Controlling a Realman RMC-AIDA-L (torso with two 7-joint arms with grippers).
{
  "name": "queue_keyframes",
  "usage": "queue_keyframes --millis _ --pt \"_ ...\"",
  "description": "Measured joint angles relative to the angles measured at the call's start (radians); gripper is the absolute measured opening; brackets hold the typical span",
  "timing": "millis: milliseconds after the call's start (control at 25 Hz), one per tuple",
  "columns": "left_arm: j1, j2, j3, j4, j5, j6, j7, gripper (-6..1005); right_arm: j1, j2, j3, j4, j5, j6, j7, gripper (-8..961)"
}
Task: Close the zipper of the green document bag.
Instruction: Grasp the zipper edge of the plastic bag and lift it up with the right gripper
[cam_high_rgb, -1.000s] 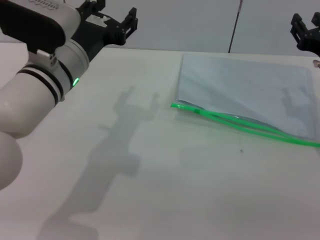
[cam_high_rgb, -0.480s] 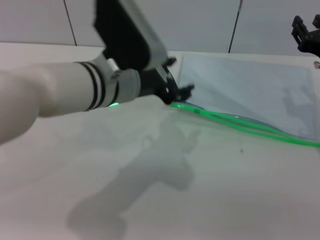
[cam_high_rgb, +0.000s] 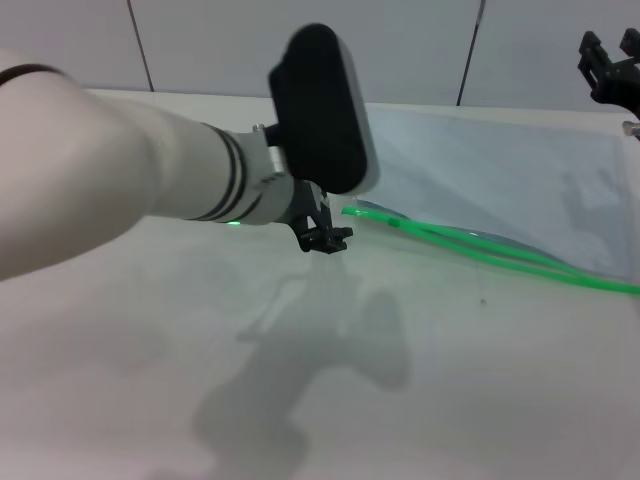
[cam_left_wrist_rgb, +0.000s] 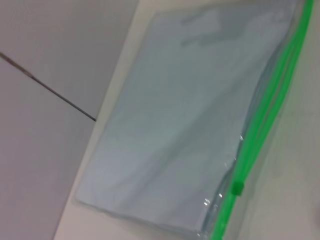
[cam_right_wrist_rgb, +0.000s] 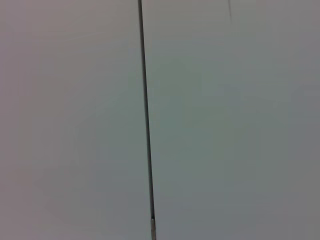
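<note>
Now the left gripper (cam_high_rgb: 325, 240) hangs low over the bench (cam_high_rgb: 450, 380), just beside the near-left corner of the green document bag (cam_high_rgb: 500, 170).

Only its dark tip shows past the wrist housing, but the gripper is open — it holds nothing visible. The bag lies flat toward the far right, its zipper (cam_high_rgb: 480, 250) along the near edge still gaping in two strands, the slider (cam_left_wrist_rgb: 236, 187) near the left end. The right gripper (cam_high_rgb: 610, 70) waits raised at the far right, fingers spread and empty.

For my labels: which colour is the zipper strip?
Bright green zipper; clearest in the head view.
</note>
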Motion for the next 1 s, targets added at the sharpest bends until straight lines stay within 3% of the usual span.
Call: queue_keyframes --millis 320,640,1000 --pt "-0.044 -0.002 0.092 -0.097 0.109 -0.084 -0.003 734 0.011 0.0 -0.007 0.002 0.0 0.002 0.009 487" --pt "-0.046 -0.001 0.147 -0.169 0.135 -0.227 0.022 732 0.013 -0.002 -0.008 0.008 0.0 0.001 0.02 487" --pt "-0.048 -0.003 0.154 -0.299 0.136 -0.384 0.06 731 0.022 -0.002 -0.009 0.012 0.0 0.002 0.021 487"
